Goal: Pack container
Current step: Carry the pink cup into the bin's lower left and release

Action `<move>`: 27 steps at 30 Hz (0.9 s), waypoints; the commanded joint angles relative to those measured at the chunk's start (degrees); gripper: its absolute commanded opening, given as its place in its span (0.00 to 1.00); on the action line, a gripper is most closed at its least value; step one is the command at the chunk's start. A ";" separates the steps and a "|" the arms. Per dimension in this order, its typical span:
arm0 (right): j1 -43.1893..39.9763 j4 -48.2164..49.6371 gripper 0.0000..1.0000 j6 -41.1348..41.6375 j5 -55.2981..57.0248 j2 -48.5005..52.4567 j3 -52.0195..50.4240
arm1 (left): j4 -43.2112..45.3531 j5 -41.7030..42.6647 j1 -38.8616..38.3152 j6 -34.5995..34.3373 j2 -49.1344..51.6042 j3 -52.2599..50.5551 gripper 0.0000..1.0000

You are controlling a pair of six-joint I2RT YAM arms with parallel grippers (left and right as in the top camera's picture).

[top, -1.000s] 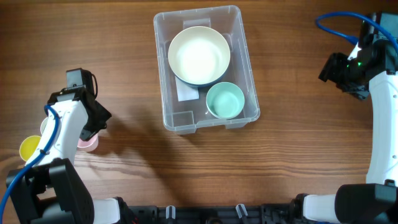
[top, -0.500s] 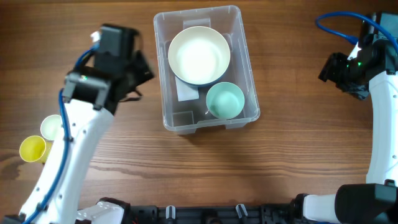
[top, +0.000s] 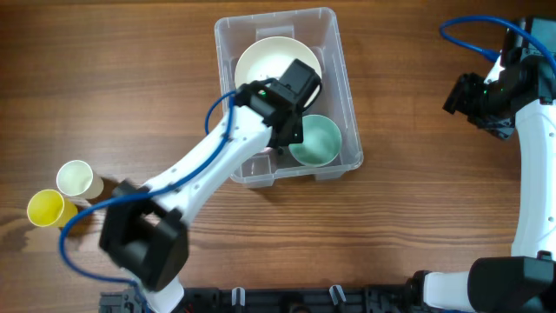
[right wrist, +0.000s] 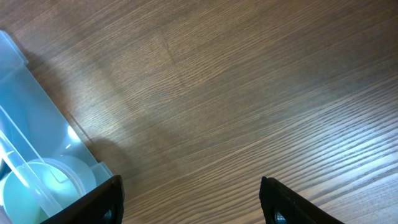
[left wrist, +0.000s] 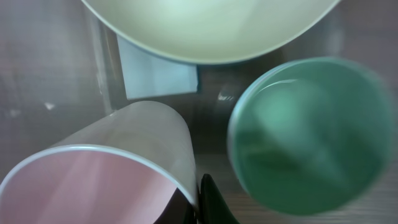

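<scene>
The clear plastic container (top: 276,16) stands at the table's upper middle, holding a large cream bowl (top: 261,65) and a green cup (top: 320,143). My left gripper (top: 289,129) hangs over the container's front half, between bowl and green cup. In the left wrist view it (left wrist: 198,208) is shut on the rim of a pink cup (left wrist: 106,180), held above the container floor beside the white label (left wrist: 158,78), the green cup (left wrist: 311,130) and the bowl (left wrist: 205,25). My right gripper (top: 465,96) is open and empty over bare wood at the right (right wrist: 193,199).
A cream cup (top: 75,177) and a yellow cup (top: 45,209) stand at the table's left edge. The container's corner (right wrist: 31,99) shows at the left of the right wrist view. A blue cable (top: 469,35) loops by the right arm.
My left arm has swung from the table's left side, carrying the pink cup, up and right to a spot over the container. The right arm has not moved.
</scene>
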 commanded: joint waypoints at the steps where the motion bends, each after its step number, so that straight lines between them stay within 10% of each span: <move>1: 0.13 0.11 0.71 -0.90 -0.44 -0.31 -0.44 | -1.38 0.13 0.42 -0.72 4.92 0.15 0.04; 6: 0.13 0.20 0.71 -0.92 -0.42 -0.31 -0.44 | -1.55 0.26 0.50 -0.66 5.81 0.17 0.06; 8: 0.13 0.20 0.71 -0.94 -0.42 -0.31 -0.44 | -1.62 0.28 0.74 -0.50 5.81 0.17 0.54; 12: 0.13 0.15 0.71 -0.94 -0.42 -0.31 -0.44 | -1.64 0.24 1.95 -0.52 3.17 1.01 0.67; 20: 0.13 0.15 0.71 -0.98 -0.42 -0.31 -0.44 | -4.50 -13.03 14.36 1.36 -15.72 8.22 0.69; 27: 0.13 0.17 0.71 -0.96 -0.42 -0.31 -0.44 | -10.84 -4.09 46.29 1.20 -22.58 7.23 0.70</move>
